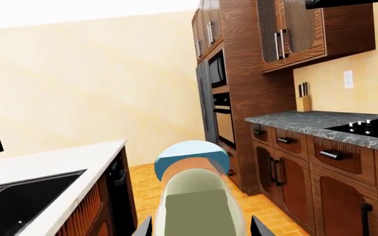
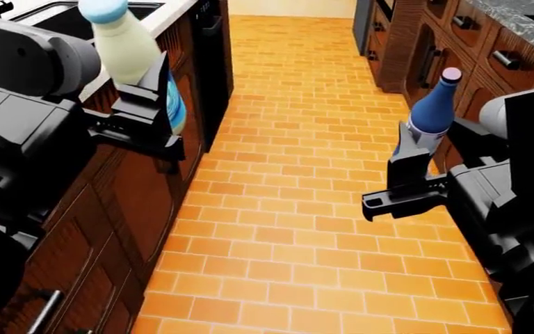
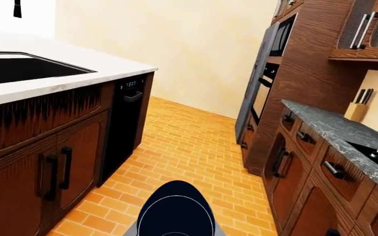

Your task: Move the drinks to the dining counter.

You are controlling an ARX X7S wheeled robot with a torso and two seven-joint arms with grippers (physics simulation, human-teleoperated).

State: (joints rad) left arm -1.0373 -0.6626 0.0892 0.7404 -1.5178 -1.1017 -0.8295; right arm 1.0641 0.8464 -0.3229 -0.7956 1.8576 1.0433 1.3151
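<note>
Orange brick floor (image 2: 313, 209) runs between cabinets while the left gripper (image 2: 151, 115) jaws clasp the milk bottle (image 2: 128, 45) and the right gripper (image 2: 414, 163) jaws clasp the dark-blue bottle (image 2: 432, 104), both aloft, neither yet on the off-white table (image 3: 77, 69).

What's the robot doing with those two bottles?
It is carrying both drinks through a kitchen. Its left hand holds the milk bottle and its right hand holds the dark-blue bottle, both over the brick floor. The white counter with the sink is beside its left arm; neither bottle is set down yet.
</note>
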